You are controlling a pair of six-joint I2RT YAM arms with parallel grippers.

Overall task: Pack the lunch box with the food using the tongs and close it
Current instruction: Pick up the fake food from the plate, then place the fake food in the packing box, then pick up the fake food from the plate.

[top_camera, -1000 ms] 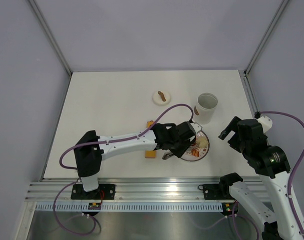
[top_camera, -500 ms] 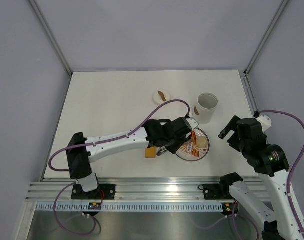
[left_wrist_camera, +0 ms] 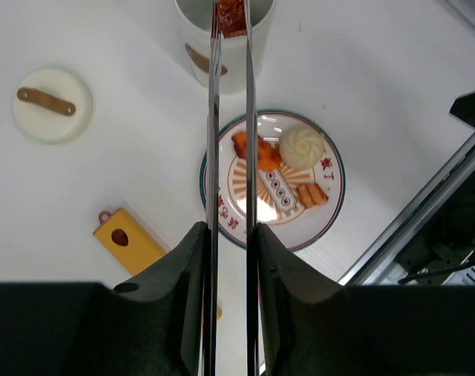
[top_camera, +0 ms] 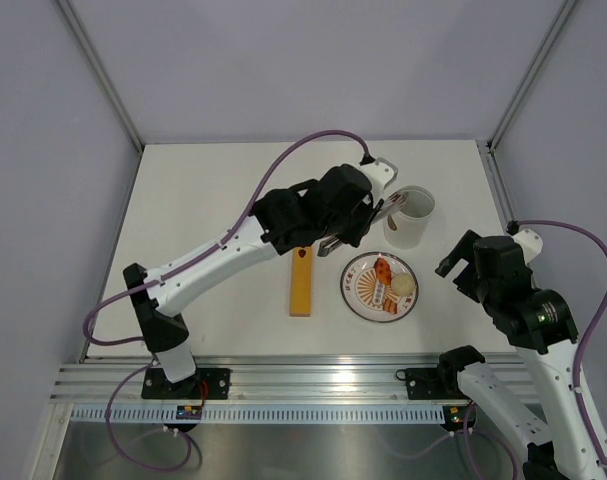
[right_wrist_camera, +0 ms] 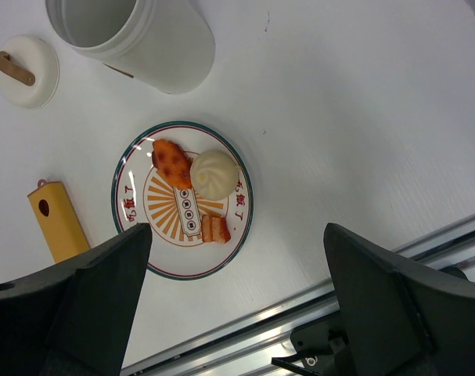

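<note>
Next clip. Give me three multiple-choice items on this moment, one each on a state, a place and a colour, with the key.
1. The lunch box is:
A. open, its lid lying apart on the table
B. closed
C. tipped over

2. The food piece in the tongs is:
A. on the lid
B. on the table
C. over the lunch box's open top

3. The long bar beside the plate is:
A. green
B. yellow
C. blue

1 A: the open top shows, with the lid off to one side.
2 C: the left wrist view shows the tong tips over the rim.
3 B: both wrist views show it yellow.
</note>
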